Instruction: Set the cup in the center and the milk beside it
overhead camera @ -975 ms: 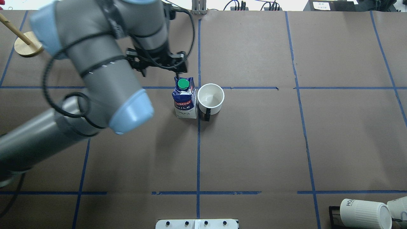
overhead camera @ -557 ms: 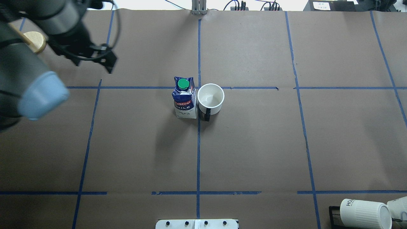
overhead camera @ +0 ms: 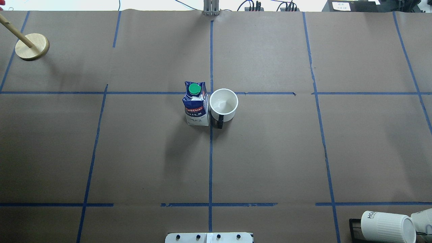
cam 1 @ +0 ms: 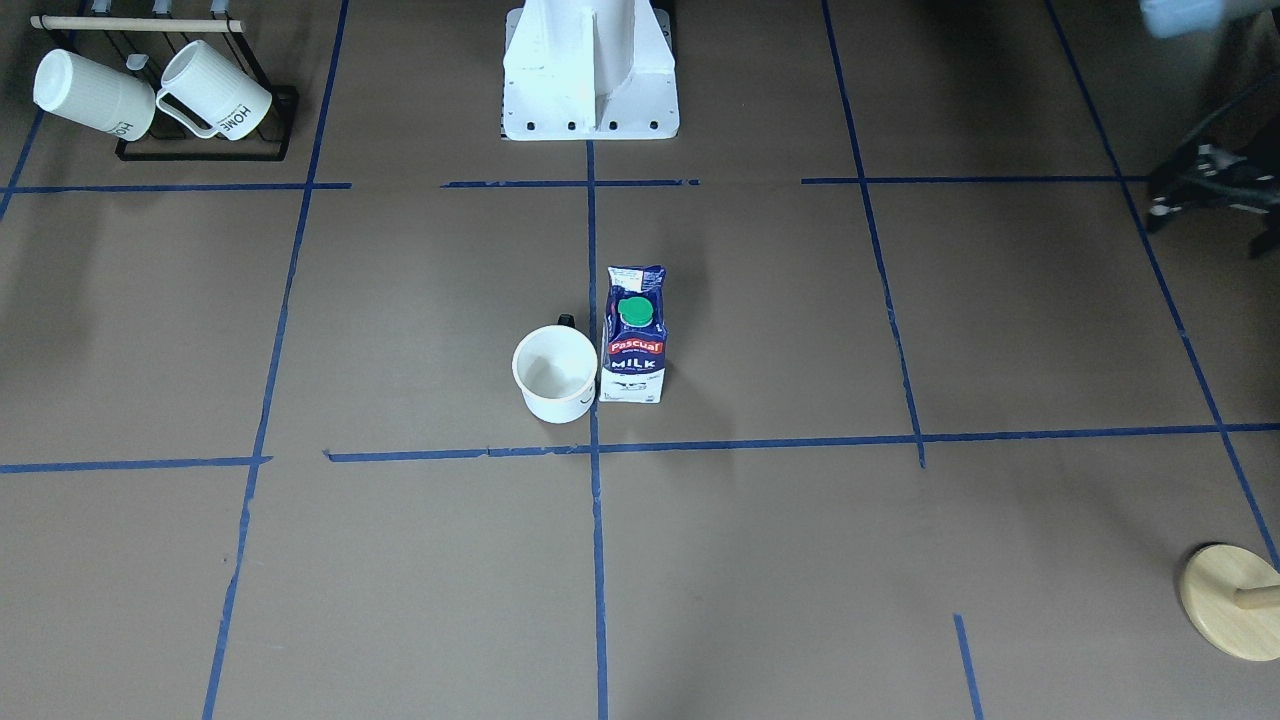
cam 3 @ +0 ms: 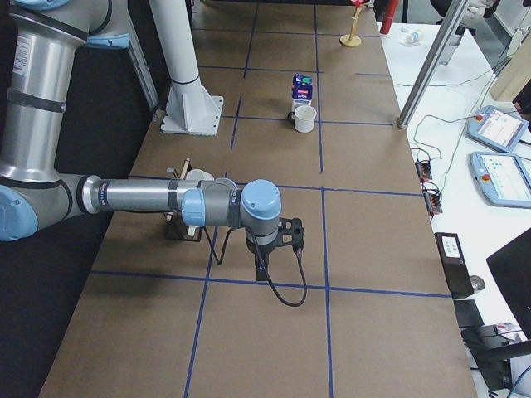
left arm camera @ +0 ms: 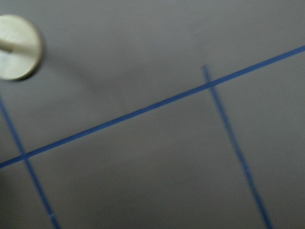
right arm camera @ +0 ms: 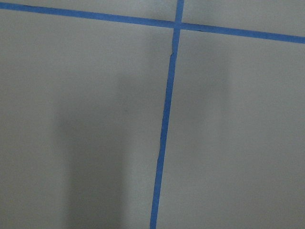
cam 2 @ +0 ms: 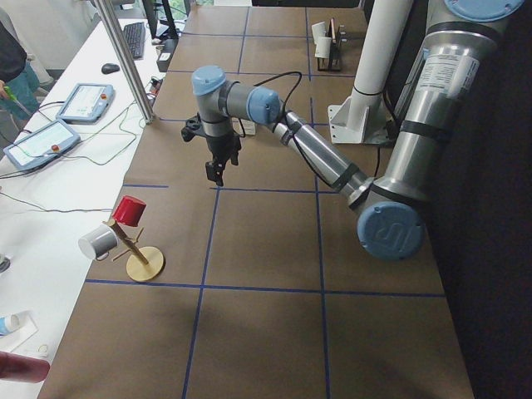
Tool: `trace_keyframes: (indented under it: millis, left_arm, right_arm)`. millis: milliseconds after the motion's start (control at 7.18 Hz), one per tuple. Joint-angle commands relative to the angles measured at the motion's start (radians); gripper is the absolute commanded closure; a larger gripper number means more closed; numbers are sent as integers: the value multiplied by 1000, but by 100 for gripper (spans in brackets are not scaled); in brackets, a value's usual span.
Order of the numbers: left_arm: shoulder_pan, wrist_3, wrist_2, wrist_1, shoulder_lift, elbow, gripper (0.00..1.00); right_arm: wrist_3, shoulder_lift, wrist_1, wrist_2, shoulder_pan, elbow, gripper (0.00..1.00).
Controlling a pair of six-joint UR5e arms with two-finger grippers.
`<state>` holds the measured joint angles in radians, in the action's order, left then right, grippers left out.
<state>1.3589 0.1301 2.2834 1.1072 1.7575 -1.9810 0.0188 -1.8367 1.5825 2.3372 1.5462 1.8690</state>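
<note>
left end effector (cam 2: pixel 215 174) has pulled clear, grip unreadable; milk carton (overhead camera: pixel 196 104) stands at nine o'clock of the mug (overhead camera: pixel 223 105); task looks done.

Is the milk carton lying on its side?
No, the milk stands upright beside the cup, with its green cap on top.

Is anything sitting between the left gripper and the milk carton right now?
Nothing visible does. Only bare taped paper lies between the left gripper and the milk carton. The cup stands on the carton's far side, close beside it.
</note>
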Motion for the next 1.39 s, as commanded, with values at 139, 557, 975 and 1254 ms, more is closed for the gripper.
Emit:
trace_keyframes:
  millis: [139, 557, 975, 1254]
  left_arm:
    - [224, 266, 95, 150, -189, 188, 0]
    - [249, 224, 133, 318, -326, 261, 0]
    - [272, 224, 117, 316, -332, 242, 0]
    - [276, 227, 49, 315, -329, 222, 0]
  right_arm:
    - [-36, -3, -3, 1, 0, -16, 1]
    - [-33, -3, -4, 2, 0, -16, 1]
    - [-22, -1, -6, 4, 0, -14, 0]
    - [-22, -4, -4, 5, 0, -13, 0]
